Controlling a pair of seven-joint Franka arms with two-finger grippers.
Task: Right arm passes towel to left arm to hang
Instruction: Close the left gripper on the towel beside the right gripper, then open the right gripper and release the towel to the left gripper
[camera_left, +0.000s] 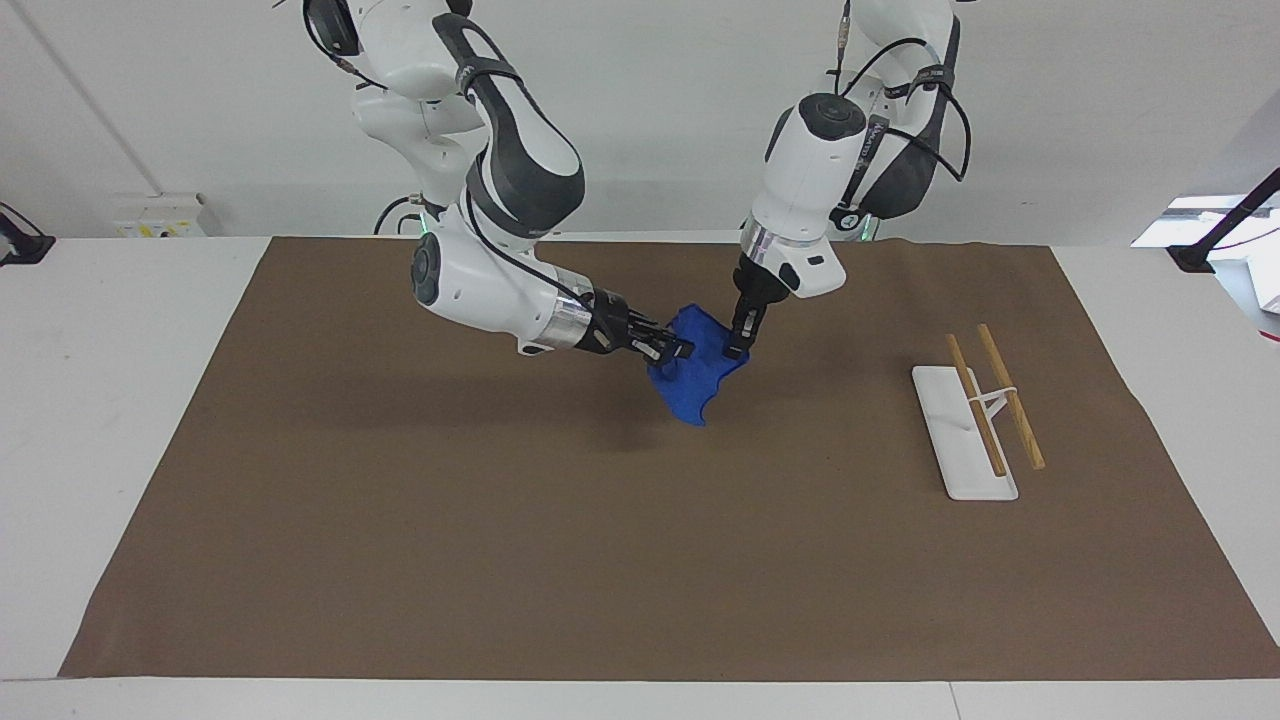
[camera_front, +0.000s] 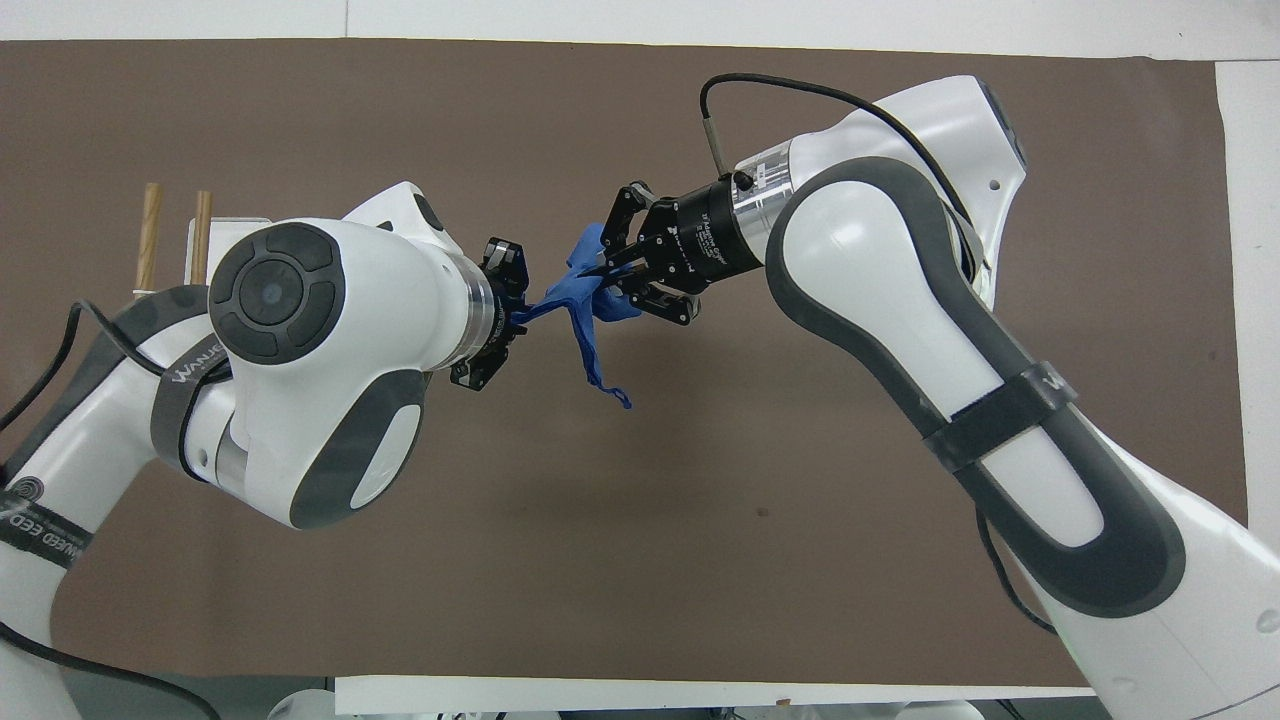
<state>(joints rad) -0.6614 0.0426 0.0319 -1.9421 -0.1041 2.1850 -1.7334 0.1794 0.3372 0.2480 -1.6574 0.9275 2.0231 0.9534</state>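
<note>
My right gripper (camera_left: 680, 351) is shut on the bright blue towel (camera_left: 695, 385) and holds it in the air over the middle of the brown mat. The towel hangs crumpled below it. My left gripper (camera_left: 738, 350) points down at the towel's upper corner on the side toward the left arm's end. In the overhead view a thin drawn-out corner of the towel (camera_front: 585, 295) reaches from the right gripper (camera_front: 600, 272) into the left gripper (camera_front: 512, 318).
A rack (camera_left: 965, 430) with a white base and two wooden rods stands on the brown mat (camera_left: 500, 520) toward the left arm's end. In the overhead view only its rods and part of its base show past the left arm.
</note>
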